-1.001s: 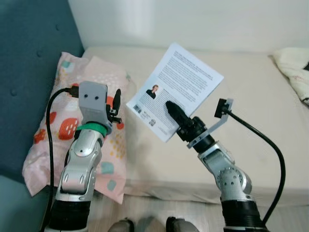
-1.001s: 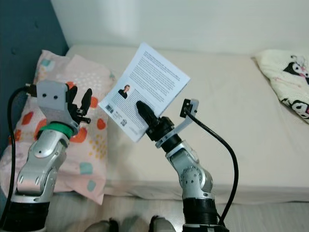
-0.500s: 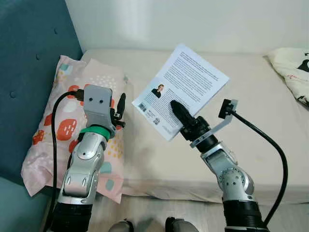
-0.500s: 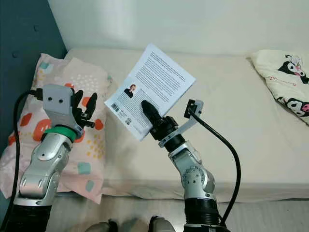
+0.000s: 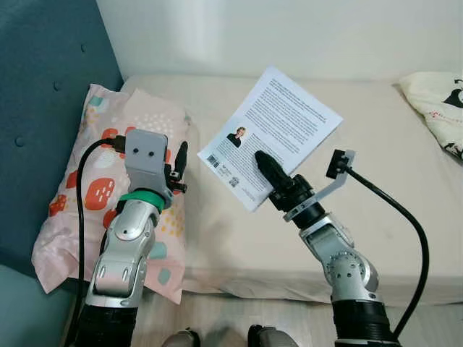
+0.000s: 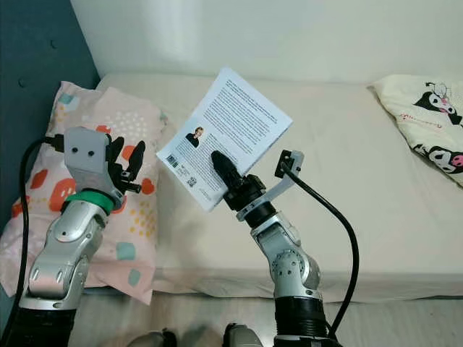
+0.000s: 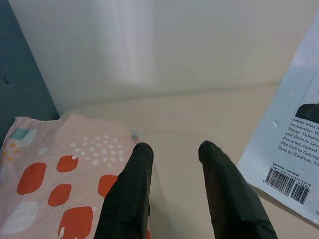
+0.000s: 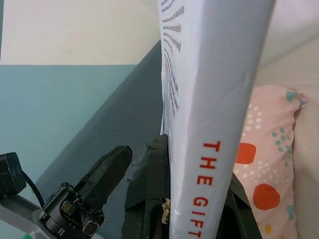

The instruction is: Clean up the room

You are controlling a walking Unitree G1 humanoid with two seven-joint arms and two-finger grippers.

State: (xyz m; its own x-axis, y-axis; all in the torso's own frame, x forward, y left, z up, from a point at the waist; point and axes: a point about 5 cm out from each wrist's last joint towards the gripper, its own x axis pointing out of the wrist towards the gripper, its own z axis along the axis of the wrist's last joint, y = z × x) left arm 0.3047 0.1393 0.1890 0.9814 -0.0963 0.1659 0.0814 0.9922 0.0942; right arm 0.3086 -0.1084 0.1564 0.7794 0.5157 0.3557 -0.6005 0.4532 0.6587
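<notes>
A pillow (image 5: 94, 195) lies at the bed's (image 5: 405, 217) left end.

Quick count: one book (image 5: 271, 135), white, held up over the bed (image 5: 376, 217). One bed. Two pillows on it: a pink spotted pillow (image 5: 87, 210) at the bed's headboard end, and what looks like a second, cartoon-print pillow (image 6: 427, 119) at the bed's far right edge, though it's cut off. Two grippers: left gripper (image 5: 178, 163), right gripper (image 5: 265, 165).
</notes>
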